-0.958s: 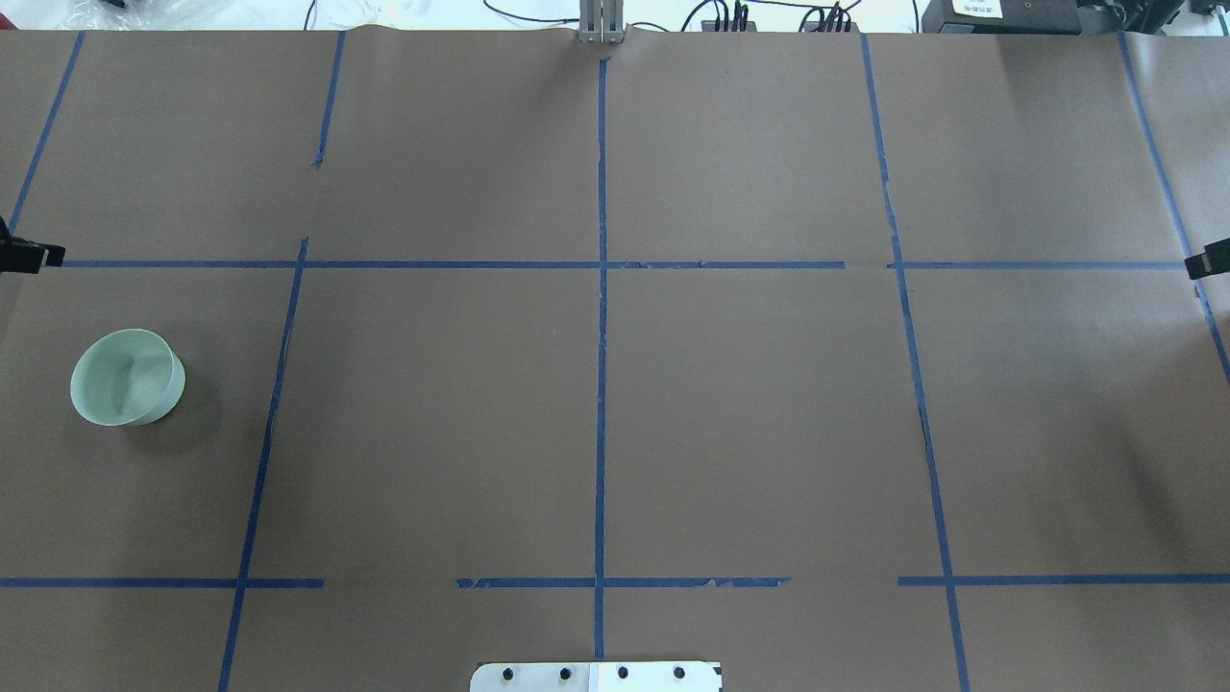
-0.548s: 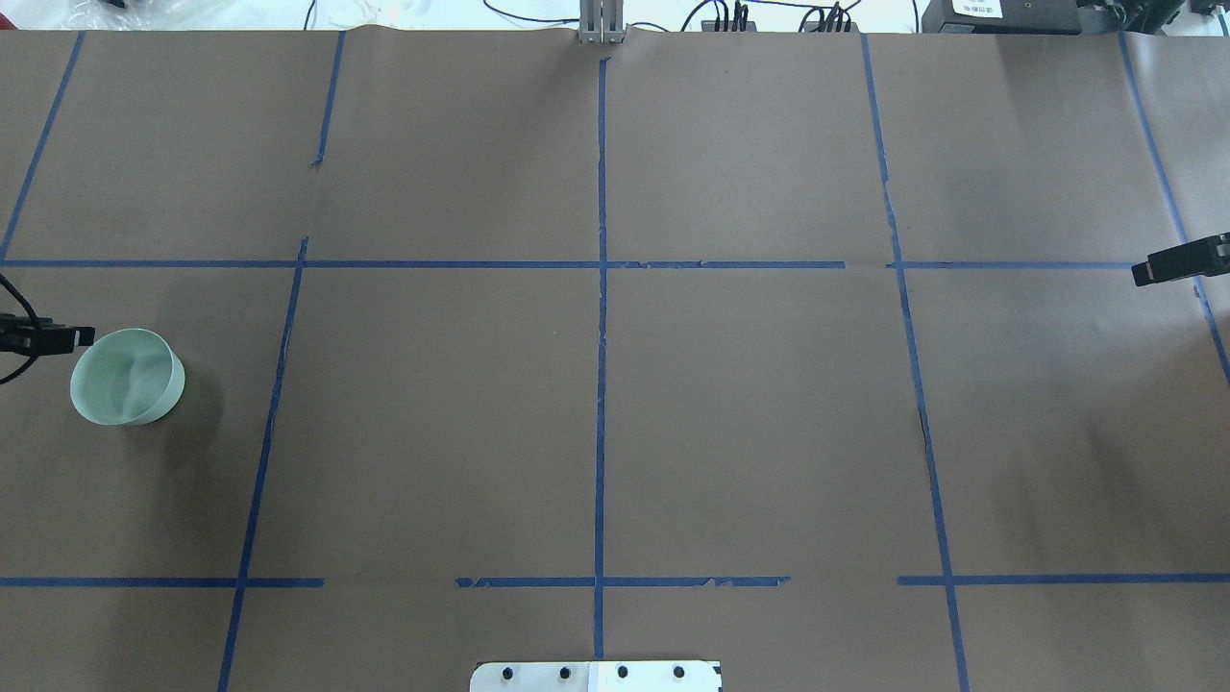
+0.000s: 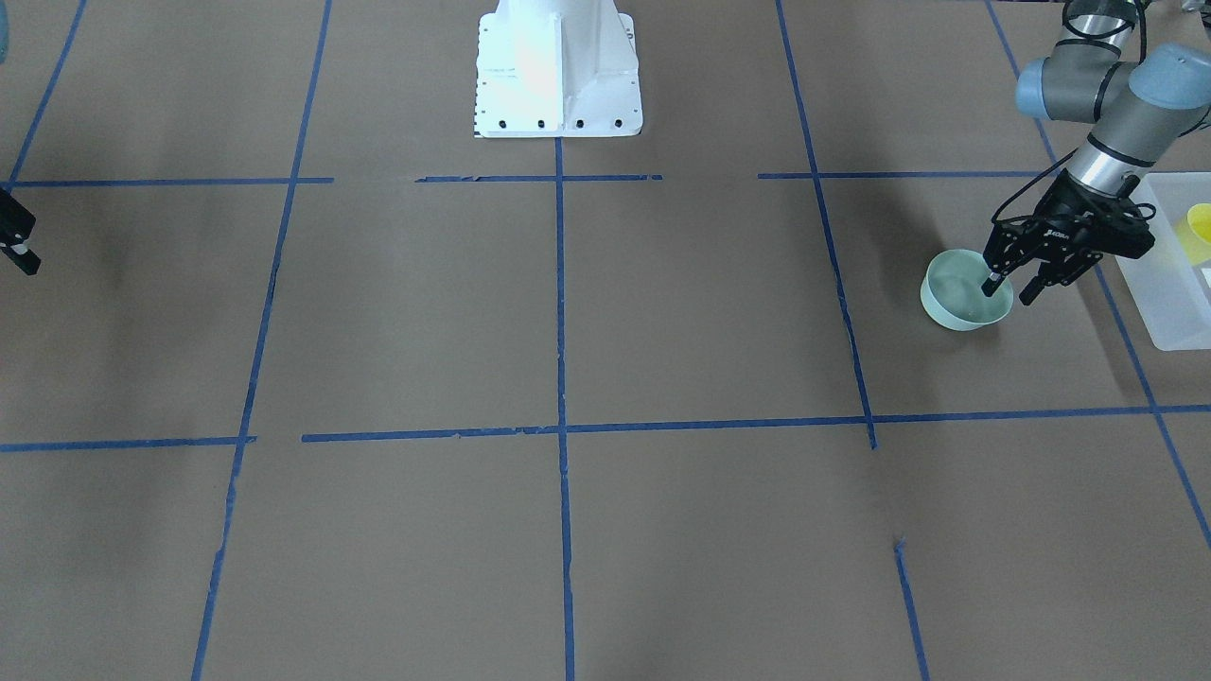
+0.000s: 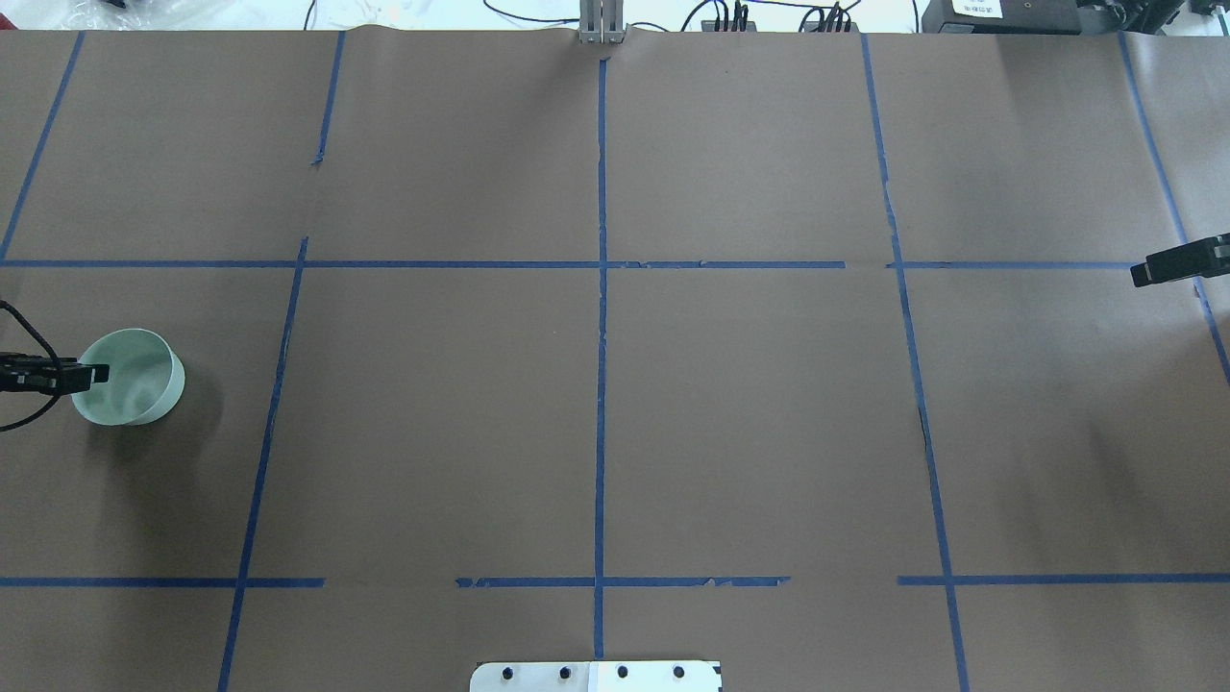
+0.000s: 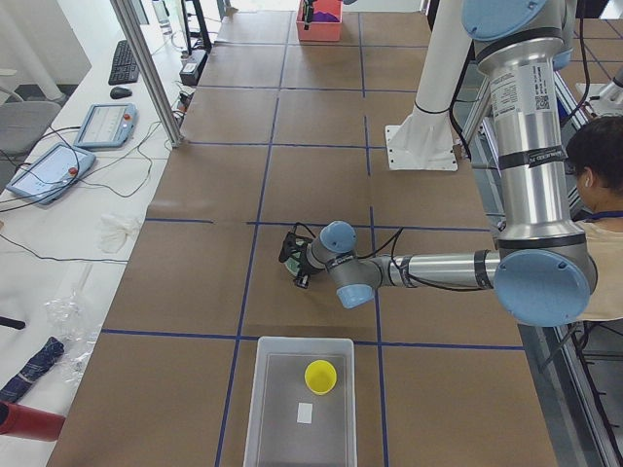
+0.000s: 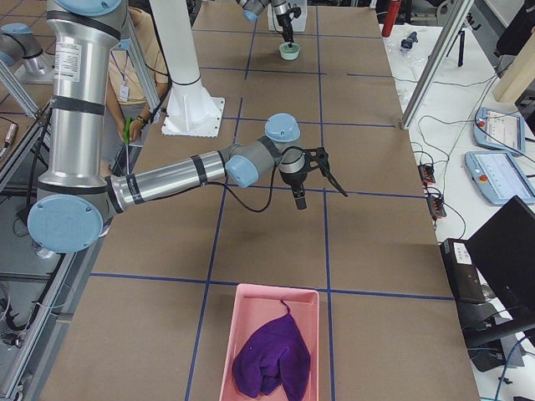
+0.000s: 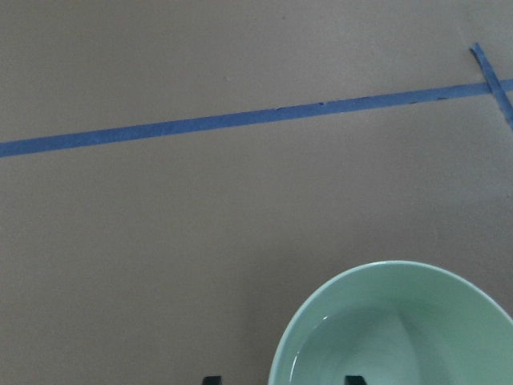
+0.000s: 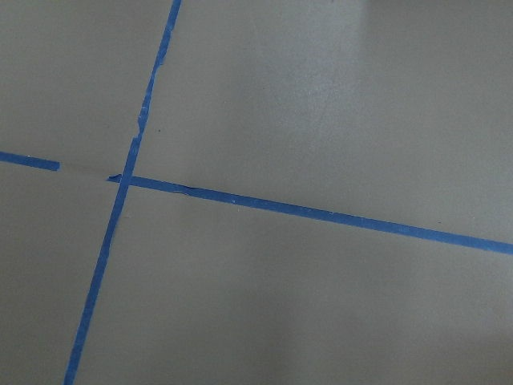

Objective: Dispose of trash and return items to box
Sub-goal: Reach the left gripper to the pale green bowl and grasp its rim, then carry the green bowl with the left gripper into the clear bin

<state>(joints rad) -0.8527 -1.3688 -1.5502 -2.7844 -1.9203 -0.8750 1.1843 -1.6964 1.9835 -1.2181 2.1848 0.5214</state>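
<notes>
Exterior front-facing for the clearest look at the left end effector [image 3: 1008,290]: about half open, tilted down over the bowl [image 3: 963,305], one finger [image 3: 991,282] dipped inside and the other outside, the near wall between them. Not yet closed on it. Borne out by the left wrist-mounted view, with two fingertips at the bottom edge either side of the pale green rim. Straddled that way, by judgement, on account of the bowl's width: too broad to span whole, hence a pinch on the wall instead.

Stands upright on the table [image 3: 681,312], open and seemingly empty, just beside the box [image 3: 1173,307]. Probably the item in hand, given the short carry to that box. Worth closing gently and lifting straight, for fear of tipping or slipping under a one-sided pinch.

Already inside the box: the cup [image 5: 320,376], yellow, mouth up as far as can be told, near the middle of the floor, close to a small white slip [image 5: 305,413]. No need to touch it, by the look of things.

Hovering over bare table, well apart from all this: the right end effector [image 6: 323,199], fingers splayed wide, holding nothing. Parked clear, presumably, to leave room for the left arm. Nearer the camera in the exterior right view, a pink tray [image 6: 278,288] with a purple cloth [image 6: 269,355] in it; role in the task unclear.
</notes>
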